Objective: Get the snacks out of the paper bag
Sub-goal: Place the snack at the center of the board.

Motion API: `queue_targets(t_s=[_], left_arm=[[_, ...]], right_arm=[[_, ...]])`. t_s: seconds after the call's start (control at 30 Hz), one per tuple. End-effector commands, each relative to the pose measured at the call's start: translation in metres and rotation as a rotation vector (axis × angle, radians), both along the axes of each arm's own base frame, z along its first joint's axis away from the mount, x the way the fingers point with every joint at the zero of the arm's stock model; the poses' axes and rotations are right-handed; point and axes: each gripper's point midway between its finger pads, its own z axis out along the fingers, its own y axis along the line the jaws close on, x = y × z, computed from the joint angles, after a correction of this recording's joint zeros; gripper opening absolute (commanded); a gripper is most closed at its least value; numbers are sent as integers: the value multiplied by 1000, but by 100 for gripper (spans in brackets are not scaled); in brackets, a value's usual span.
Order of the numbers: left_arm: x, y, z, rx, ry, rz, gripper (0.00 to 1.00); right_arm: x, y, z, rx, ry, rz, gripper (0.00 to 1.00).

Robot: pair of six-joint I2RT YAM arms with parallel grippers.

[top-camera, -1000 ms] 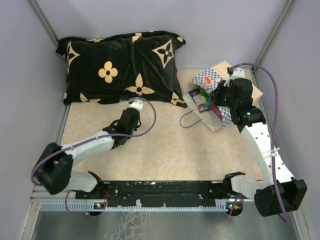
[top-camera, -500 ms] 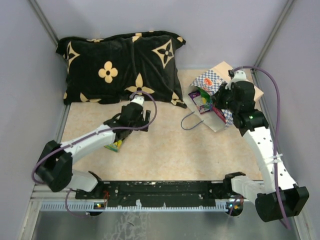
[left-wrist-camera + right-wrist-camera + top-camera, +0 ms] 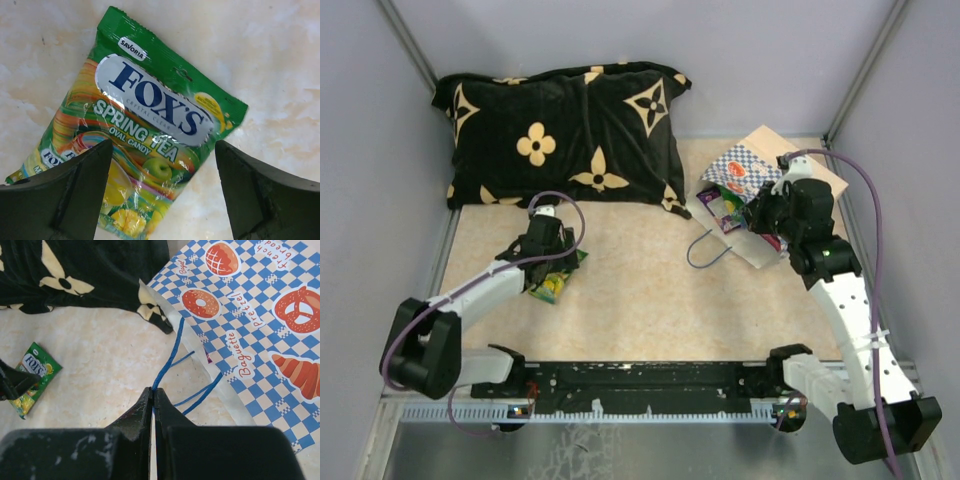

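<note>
Left gripper (image 3: 549, 262): I saw its fingers spread wide, one on each side of the green packet (image 3: 150, 132); in the left wrist view the gripper (image 3: 162, 195) held nothing.
Green packet: it lay flat on the table (image 3: 650, 300), label up, reading "FOX'S Spring Tea Oval Candy", in the near-left part, well apart from the paper bag (image 3: 745, 168). From above I caught it (image 3: 553, 283) partly under the left arm's wrist.
Right gripper (image 3: 760, 215): its fingers were pressed together, and a blue cord handle (image 3: 170, 356) ran straight into the tips (image 3: 153, 402), so I read it as pinching that cord.
Paper bag: it lay tipped over at the far right of the table, its mouth turned toward the open middle of the table, with the checkered side (image 3: 260, 315) facing the right wrist camera.
Snacks in the bag (image 3: 725, 205): green and magenta packets showed in the mouth; I could not count them.
Second handle (image 3: 705, 250): its loop lay loose on the table before the bag.
</note>
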Motion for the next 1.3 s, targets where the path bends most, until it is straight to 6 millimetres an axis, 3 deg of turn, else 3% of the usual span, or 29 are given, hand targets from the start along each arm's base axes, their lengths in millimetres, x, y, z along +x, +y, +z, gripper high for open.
queue_targets(t_s=[0.0,0.23,0.57,0.77,0.93,1.13,1.27], left_arm=[[16,2,-18,-80,13,40,88],[43,45,-49,-137,111,165,87],[76,110,-43,32,130,263,92],[89,134,-33,92,115,231,97],[92,150,-26,125,62,245,98],[82,183,-38,179,89,339,99],[89,194,-34,163,35,322,97]], right_arm=[[-6,6,19,40,-57,30,0],[-6,11,21,54,-53,50,0],[-8,11,16,52,-41,55,0],[-6,12,10,47,-26,60,0],[-9,10,8,42,-17,51,0],[-12,9,10,40,-17,50,0],[-9,16,4,69,-1,76,0]])
